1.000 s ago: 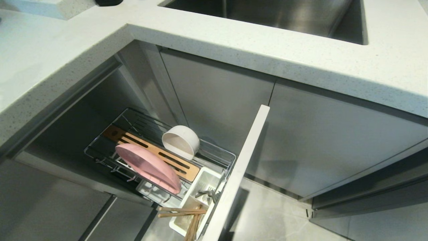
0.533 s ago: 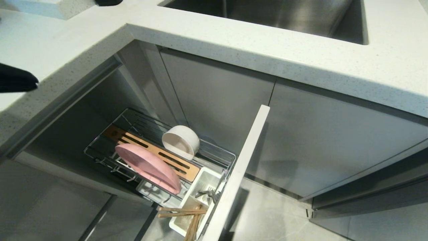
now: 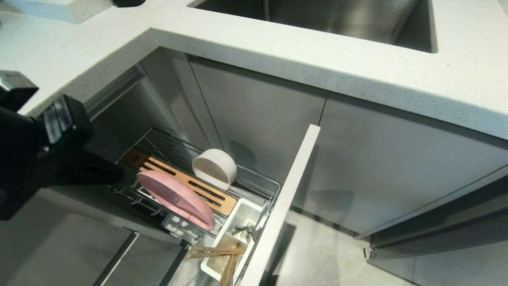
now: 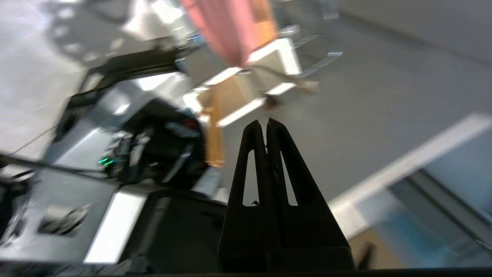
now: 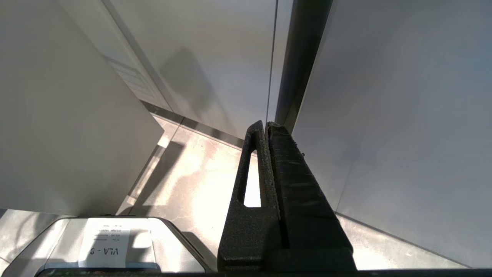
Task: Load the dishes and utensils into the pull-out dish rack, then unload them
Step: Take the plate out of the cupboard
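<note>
Left tool (image 4: 264,123) shut, beside rack (image 3: 254,174) edge.

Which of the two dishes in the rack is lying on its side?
The small round white bowl, tipped with its opening facing sideways, behind the wooden strip; the wide pink plate stands on edge in front.

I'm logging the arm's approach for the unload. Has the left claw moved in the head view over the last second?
Yes. The left claw has come in from the picture's left edge, moving rightward and down below the countertop toward the dish rack, shut.
</note>
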{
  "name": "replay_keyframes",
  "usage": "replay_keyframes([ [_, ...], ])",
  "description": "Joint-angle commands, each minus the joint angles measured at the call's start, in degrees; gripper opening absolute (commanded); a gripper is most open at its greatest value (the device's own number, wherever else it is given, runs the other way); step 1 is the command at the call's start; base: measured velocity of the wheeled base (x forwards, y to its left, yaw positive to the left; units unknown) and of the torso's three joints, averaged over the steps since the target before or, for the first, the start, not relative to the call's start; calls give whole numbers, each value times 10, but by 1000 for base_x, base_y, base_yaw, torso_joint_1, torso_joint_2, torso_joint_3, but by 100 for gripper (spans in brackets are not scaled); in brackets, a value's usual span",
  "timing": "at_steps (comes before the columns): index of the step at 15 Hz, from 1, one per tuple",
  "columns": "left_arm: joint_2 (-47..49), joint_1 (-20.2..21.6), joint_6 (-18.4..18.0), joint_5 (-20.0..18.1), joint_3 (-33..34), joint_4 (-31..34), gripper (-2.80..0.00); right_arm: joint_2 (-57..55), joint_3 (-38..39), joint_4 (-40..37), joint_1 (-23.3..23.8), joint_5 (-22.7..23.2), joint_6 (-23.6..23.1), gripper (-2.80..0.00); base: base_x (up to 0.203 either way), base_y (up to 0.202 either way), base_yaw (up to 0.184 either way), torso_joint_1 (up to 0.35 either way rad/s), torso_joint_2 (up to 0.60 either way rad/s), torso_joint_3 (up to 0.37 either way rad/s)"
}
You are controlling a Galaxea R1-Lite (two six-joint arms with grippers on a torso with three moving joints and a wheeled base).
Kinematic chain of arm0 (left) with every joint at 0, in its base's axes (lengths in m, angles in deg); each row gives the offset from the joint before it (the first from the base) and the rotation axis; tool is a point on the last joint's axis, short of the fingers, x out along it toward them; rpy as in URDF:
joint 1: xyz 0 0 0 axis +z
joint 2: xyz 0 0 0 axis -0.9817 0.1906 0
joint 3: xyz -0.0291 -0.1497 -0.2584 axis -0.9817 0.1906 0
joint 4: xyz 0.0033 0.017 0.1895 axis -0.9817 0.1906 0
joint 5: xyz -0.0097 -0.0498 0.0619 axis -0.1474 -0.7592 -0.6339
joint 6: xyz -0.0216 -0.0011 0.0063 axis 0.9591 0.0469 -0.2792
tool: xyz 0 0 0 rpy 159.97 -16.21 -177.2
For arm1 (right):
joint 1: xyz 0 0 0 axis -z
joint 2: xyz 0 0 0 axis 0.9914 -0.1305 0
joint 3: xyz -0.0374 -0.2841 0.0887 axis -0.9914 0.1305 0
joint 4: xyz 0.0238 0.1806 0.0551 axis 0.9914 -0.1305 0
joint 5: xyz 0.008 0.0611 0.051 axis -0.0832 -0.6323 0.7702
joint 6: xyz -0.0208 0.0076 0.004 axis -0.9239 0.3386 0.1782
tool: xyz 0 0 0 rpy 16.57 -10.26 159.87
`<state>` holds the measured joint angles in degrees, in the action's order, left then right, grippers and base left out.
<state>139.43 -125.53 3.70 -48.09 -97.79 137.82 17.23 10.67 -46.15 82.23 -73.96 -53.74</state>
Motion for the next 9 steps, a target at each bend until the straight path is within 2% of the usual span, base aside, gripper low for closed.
replay_keyframes([
  [1, 6, -1, 16, 4, 81, -19, -280, 0, 1, 0, -1, 0, 0, -280, 0, 0, 0, 0, 0, 0],
  [3, -2, -1, 25, 18, 169, -87, -280, 0, 1, 1, 0, 0, 0, -280, 0, 0, 0, 0, 0, 0],
  [5, -6, -2, 28, 64, 244, -173, -280, 0, 1, 1, 0, 0, 0, -280, 0, 0, 0, 0, 0, 0],
  [6, -7, -2, 28, 87, 259, -205, -280, 0, 1, 1, -1, 0, 0, -280, 0, 0, 0, 0, 0, 0],
  [7, -6, -2, 27, 93, 258, -213, -280, 0, 1, 0, -1, 0, 0, -280, 0, 0, 0, 0, 0, 0],
  [8, -6, -2, 27, 97, 253, -215, 0, 0, 1, 1, 0, 0, 0, -280, 0, 0, 0, 0, 0, 0],
  [9, -6, -2, 27, 98, 250, -221, 0, 0, 1, 1, 0, 0, 0, -280, 0, 0, 0, 0, 0, 0],
])
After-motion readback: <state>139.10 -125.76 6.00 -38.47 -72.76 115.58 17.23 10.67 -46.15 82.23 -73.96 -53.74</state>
